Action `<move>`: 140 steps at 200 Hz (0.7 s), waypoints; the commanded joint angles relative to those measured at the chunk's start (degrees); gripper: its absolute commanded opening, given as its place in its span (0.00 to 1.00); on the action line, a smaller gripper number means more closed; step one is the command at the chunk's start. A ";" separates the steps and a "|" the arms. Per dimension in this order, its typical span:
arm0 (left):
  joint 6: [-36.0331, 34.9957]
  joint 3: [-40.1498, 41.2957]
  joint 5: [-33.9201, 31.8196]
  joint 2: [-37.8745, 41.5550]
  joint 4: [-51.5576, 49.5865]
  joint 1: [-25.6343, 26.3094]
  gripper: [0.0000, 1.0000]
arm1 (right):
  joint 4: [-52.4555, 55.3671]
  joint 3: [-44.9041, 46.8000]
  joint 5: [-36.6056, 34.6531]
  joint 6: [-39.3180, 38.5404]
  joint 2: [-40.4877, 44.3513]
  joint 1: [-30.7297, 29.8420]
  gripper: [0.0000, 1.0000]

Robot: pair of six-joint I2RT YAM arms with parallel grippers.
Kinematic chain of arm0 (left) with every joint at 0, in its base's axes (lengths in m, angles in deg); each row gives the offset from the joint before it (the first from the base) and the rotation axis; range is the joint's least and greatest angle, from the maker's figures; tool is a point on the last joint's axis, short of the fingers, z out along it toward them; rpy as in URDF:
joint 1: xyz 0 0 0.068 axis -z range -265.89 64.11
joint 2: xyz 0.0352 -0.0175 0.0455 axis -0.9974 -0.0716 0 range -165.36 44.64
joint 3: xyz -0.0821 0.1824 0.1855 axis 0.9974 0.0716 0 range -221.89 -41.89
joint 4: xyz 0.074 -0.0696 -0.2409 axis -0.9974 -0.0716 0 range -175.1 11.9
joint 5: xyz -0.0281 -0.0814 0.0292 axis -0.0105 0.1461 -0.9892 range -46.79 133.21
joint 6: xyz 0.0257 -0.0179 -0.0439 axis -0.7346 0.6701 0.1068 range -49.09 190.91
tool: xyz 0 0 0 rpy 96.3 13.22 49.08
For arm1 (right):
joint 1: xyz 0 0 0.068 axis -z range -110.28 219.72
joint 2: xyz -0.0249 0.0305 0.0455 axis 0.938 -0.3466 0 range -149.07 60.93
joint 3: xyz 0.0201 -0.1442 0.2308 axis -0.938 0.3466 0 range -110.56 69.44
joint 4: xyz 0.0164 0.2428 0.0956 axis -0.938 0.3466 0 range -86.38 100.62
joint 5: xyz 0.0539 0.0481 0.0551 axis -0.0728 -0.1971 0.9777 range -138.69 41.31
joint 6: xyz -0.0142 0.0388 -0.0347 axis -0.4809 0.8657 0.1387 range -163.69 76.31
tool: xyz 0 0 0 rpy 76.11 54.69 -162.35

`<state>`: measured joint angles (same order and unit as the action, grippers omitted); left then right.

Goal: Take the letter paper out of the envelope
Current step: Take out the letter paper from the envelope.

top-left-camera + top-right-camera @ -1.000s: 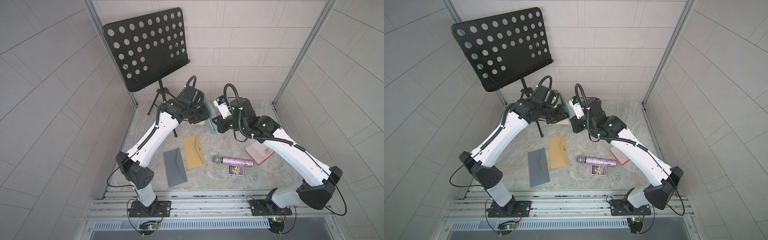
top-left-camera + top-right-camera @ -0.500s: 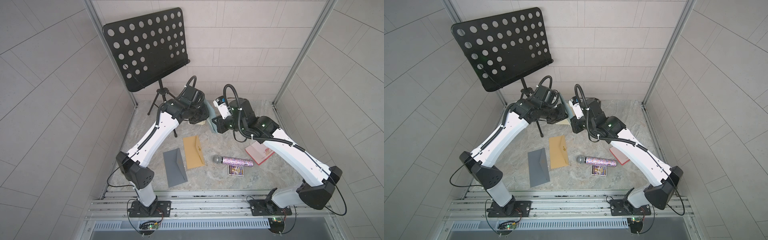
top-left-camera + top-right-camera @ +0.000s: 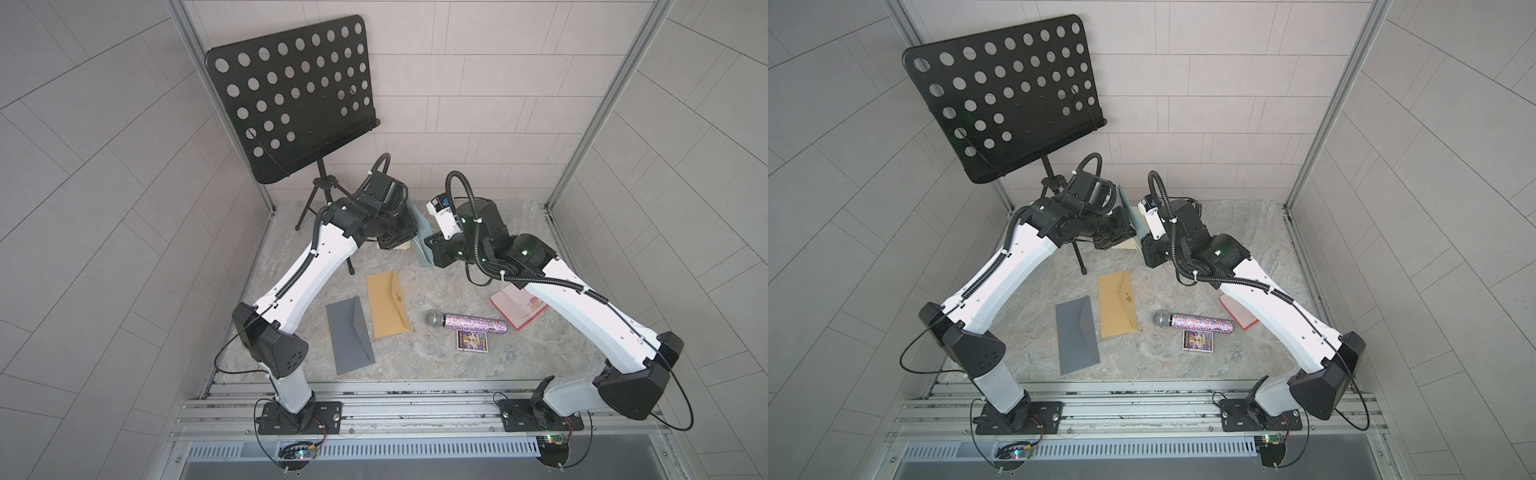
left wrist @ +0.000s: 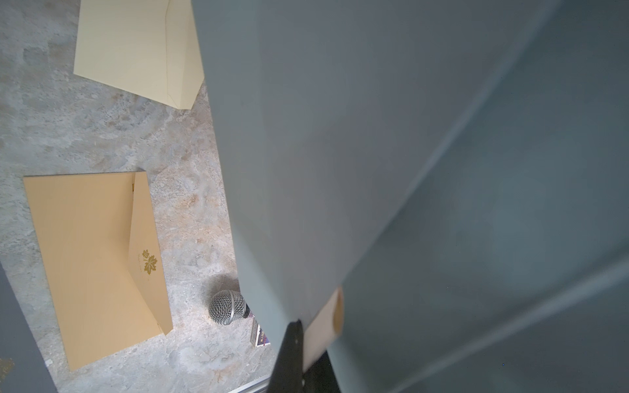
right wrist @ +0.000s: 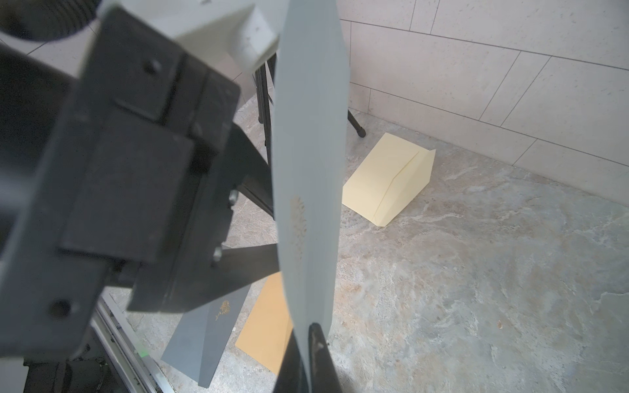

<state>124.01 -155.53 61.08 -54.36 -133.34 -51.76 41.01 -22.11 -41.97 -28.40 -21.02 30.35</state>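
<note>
Top views: blue-grey envelope (image 3: 419, 237) is held on edge in the air over the far side of the tabletop (image 3: 415, 365), between left gripper (image 3: 404, 230) and right gripper (image 3: 432, 251). Both arms sit as they did a second ago. The only change is in the left fingers, which have just come together. Left wrist view: the envelope fills most of the frame. Left fingers (image 4: 289, 357) are narrow and closed at its edge, with a tan strip beside the black finger; letter paper or finger padding, cannot tell. A tan envelope (image 4: 85, 255) and a microphone (image 4: 227, 307) lie flat on the tabletop below. Right wrist view: the envelope shows edge-on and upright, its lower end clamped between the right fingers (image 5: 320, 354). The left gripper's black blades converge behind it. The letter paper shows in no view and is presumably inside. Judgement: with both grippers now gripping, the pull-apart can begin. If the left holds only envelope, drawing away would strain the paper rather than free the letter.
</note>
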 commanded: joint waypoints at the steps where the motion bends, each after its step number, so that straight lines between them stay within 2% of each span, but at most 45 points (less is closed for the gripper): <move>1: 3.94 -0.29 2.94 1.10 0.79 0.15 0.00 | 3.32 1.88 -2.79 -0.02 -0.92 -0.04 0.00; 67: 10.20 3.03 5.91 1.53 3.12 -0.56 0.00 | 3.27 2.86 -3.44 -0.82 -1.44 0.00 0.00; 110: 9.66 3.25 6.82 0.51 2.94 -0.54 0.00 | 2.82 2.87 -2.06 -0.52 -1.02 -0.09 0.00; 140: 9.26 3.25 7.65 -0.14 3.15 -0.55 0.07 | 2.83 2.69 -1.55 -0.26 -0.76 -0.13 0.00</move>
<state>132.65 -152.10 64.65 -54.43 -132.91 -52.84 41.99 -20.10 -44.61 -28.46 -21.48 30.50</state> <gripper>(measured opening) 0.066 0.047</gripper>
